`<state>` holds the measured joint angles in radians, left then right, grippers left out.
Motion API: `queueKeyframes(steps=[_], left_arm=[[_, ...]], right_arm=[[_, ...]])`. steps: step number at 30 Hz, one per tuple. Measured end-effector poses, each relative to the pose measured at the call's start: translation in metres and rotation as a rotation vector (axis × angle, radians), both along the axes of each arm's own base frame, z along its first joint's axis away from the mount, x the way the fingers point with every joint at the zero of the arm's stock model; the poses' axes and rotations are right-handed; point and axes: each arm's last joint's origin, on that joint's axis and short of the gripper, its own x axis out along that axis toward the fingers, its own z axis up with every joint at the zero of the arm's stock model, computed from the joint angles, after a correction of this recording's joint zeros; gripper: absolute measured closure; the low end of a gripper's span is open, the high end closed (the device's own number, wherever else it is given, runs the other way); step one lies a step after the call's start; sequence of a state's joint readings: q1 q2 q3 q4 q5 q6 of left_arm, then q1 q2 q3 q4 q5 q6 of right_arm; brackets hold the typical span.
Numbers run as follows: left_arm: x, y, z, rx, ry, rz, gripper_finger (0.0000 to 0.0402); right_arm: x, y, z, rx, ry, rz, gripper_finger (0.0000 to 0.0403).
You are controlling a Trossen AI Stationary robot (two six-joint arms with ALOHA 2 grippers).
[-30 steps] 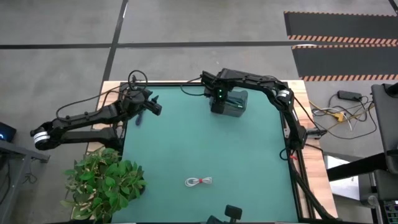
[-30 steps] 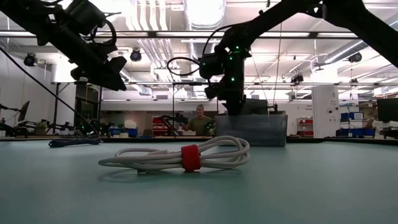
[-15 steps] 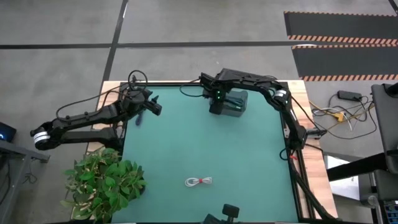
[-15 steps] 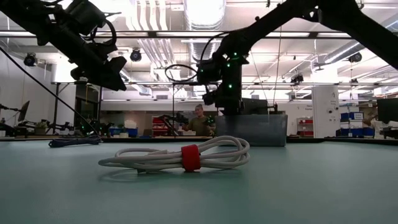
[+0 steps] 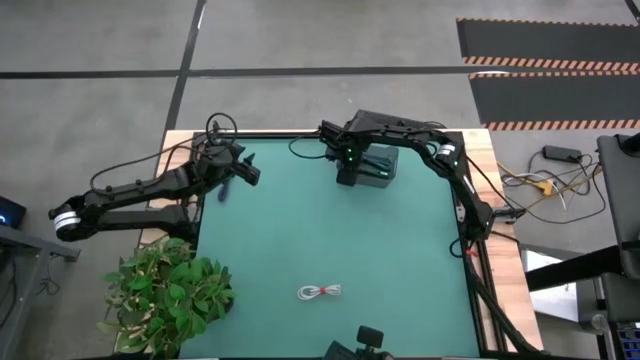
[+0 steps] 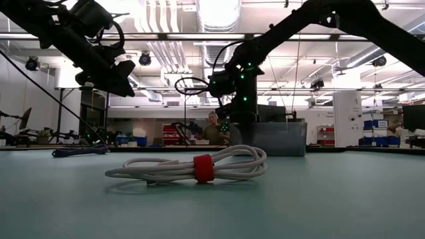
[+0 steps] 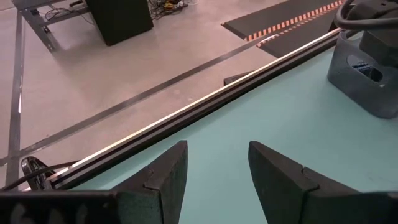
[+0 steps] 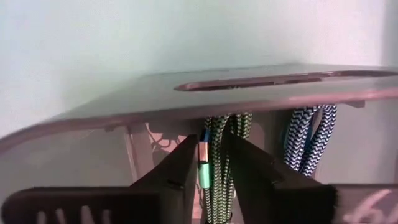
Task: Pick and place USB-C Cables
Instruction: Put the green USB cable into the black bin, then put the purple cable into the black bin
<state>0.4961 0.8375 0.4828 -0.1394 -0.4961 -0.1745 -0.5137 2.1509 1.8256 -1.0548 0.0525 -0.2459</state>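
Hanging at the near edge of the grey bin (image 5: 378,163), the right pincer (image 8: 214,163) has its fingers slightly open around a green-and-black braided cable (image 8: 219,155) (presumably to draw it out). A blue-white braided one (image 8: 305,140) stays inside. The left pincer (image 7: 214,171) waits open by the far-left table (image 5: 330,235) corner; the white red-banded cable (image 6: 192,166) lies near the front.

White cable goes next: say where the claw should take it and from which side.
Grip the white cable at its red band, where the loops are bound together. It lies flat in open table, apart from everything else, so coming straight down from above, fingers straddling the bundle's narrow width, looks best.
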Motion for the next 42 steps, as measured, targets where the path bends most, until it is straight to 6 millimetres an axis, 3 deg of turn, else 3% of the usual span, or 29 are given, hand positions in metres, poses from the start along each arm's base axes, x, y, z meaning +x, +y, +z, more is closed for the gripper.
queueKeyframes(steps=[7, 15, 21, 27, 32, 37, 42], left_arm=[[0.0, 0.0, 0.0, 0.0, 0.0, 0.0, 0.0246], [0.0, 0.0, 0.001, 0.004, -0.011, 0.001, 0.0246], [0.001, 0.0, 0.001, -0.084, -0.157, 0.054, 0.0246], [0.006, -0.002, -0.002, -0.224, -0.266, 0.001, 0.0246], [0.008, -0.002, -0.016, -0.357, -0.255, 0.077, 0.0246], [0.002, -0.006, -0.039, -0.535, -0.076, 0.196, 0.0246], [-0.006, -0.01, -0.055, -0.647, 0.108, 0.307, 0.0246]], right_arm=[[-0.003, 0.001, 0.009, -0.004, -0.005, -0.017, 0.028], [-0.019, 0.011, 0.061, -0.009, -0.035, -0.105, 0.0267], [-0.037, 0.036, 0.11, -0.08, -0.207, -0.126, 0.0279], [-0.057, 0.075, 0.14, -0.22, -0.554, -0.021, 0.0291], [-0.081, 0.104, 0.14, -0.308, -0.821, 0.03, 0.0299], [-0.104, 0.124, 0.125, -0.352, -1.015, 0.056, 0.0307], [-0.124, 0.133, 0.114, -0.412, -1.102, 0.098, 0.0316]])
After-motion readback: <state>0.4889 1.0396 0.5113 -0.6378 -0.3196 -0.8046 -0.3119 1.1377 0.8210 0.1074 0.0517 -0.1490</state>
